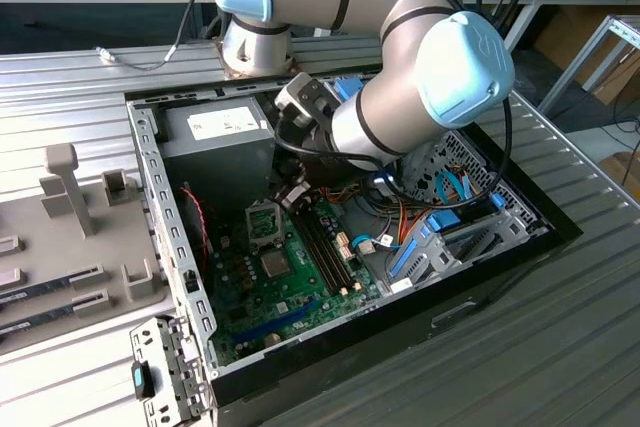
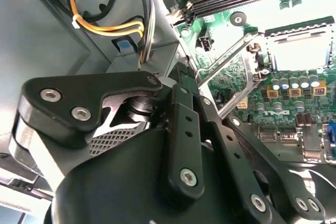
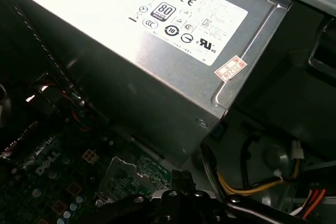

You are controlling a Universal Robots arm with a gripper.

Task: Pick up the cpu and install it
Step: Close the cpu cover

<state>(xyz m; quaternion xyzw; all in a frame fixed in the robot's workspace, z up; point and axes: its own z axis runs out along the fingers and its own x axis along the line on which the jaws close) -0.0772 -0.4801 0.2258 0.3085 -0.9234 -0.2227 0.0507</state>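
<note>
Cpu, the small flat square chip with a silver-grey metal top [image 2: 298, 51], appears to lie in the square black socket [image 1: 262, 223] on the green motherboard [image 1: 300, 292], though glare leaves that a judgement. The hinged metal retention frame [image 2: 233, 69] stands raised beside it. In the exterior view the black gripper [image 1: 293, 197] hangs at 12 o'clock of the socket, a little way off. Its fingers are closed.

The risk I see is a sideways nudge: it could skew the chip on the socket contacts or snag the raised frame.

The grey metal power supply box [image 1: 215, 137] crowds in at 11 o'clock. Long narrow dark memory sticks [image 1: 325, 247] run at 4 o'clock, and yellow and orange cables [image 2: 107, 27] trail close behind the gripper. The open steel computer case [image 1: 150, 182] on the ribbed bench [image 1: 560, 327] limits how the arm can approach.
</note>
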